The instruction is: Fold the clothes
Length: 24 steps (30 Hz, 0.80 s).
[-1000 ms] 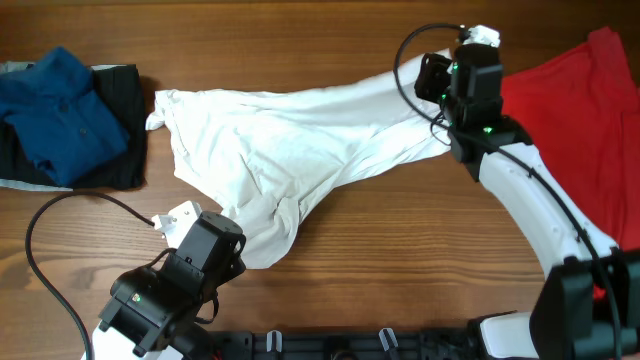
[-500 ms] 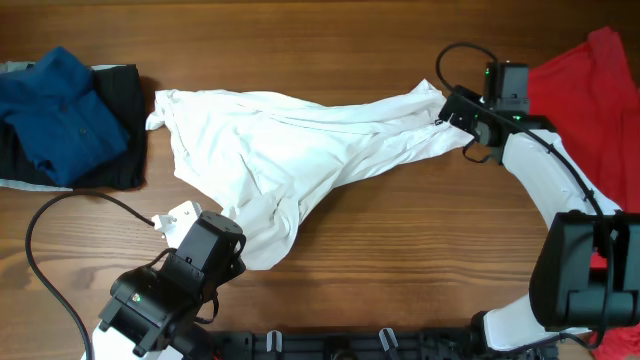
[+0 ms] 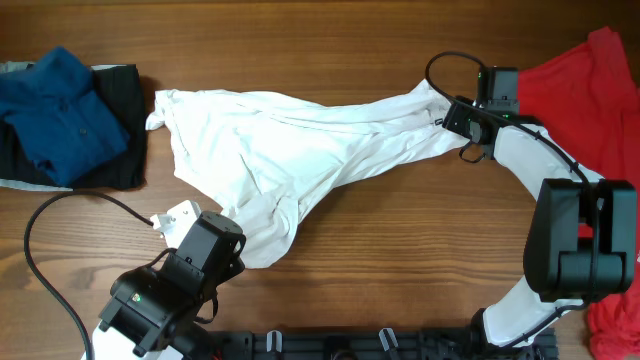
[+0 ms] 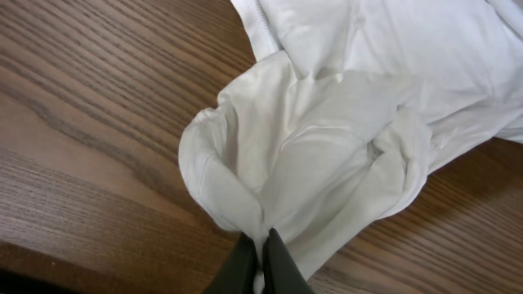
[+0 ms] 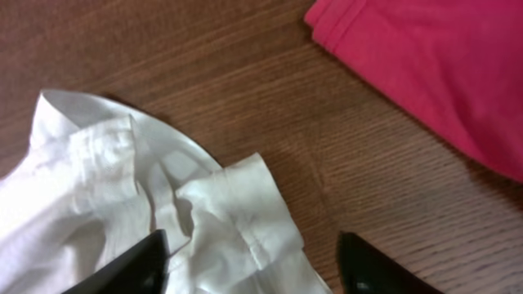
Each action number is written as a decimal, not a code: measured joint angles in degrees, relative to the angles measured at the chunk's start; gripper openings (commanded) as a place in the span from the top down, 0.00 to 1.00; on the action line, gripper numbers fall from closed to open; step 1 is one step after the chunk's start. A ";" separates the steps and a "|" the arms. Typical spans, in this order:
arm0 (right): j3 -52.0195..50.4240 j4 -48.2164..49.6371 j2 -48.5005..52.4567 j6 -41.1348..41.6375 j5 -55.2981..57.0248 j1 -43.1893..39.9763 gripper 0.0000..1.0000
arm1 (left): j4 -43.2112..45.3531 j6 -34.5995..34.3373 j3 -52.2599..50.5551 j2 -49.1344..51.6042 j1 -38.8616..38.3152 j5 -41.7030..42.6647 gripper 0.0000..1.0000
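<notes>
The white T-shirt (image 3: pixel 300 140) lies crumpled across the middle of the table. My left gripper (image 3: pixel 180 222) is shut on a bunched corner of it at the front left; the pinched fold shows in the left wrist view (image 4: pixel 310 155) between the jaws (image 4: pixel 261 249). My right gripper (image 3: pixel 452 112) is open at the shirt's right end. In the right wrist view its fingers (image 5: pixel 257 261) straddle a hemmed edge of white cloth (image 5: pixel 229 220) without closing on it. The red shirt (image 3: pixel 590 110) lies at the far right and also shows in the right wrist view (image 5: pixel 425 57).
A folded blue shirt (image 3: pixel 60 115) lies on dark cloth (image 3: pixel 125 150) at the far left. Black cables loop near both arms. Bare wood shows along the front and back of the table.
The right arm has swung down and turned towards the shirt's right end. The cloth there has gone slack and now lies on the table. The left arm has not moved.
</notes>
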 measured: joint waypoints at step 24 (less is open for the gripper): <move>0.00 2.71 5.03 -2.36 0.02 0.07 0.83 | 0.24 -0.02 0.00 0.00 0.00 -0.17 0.96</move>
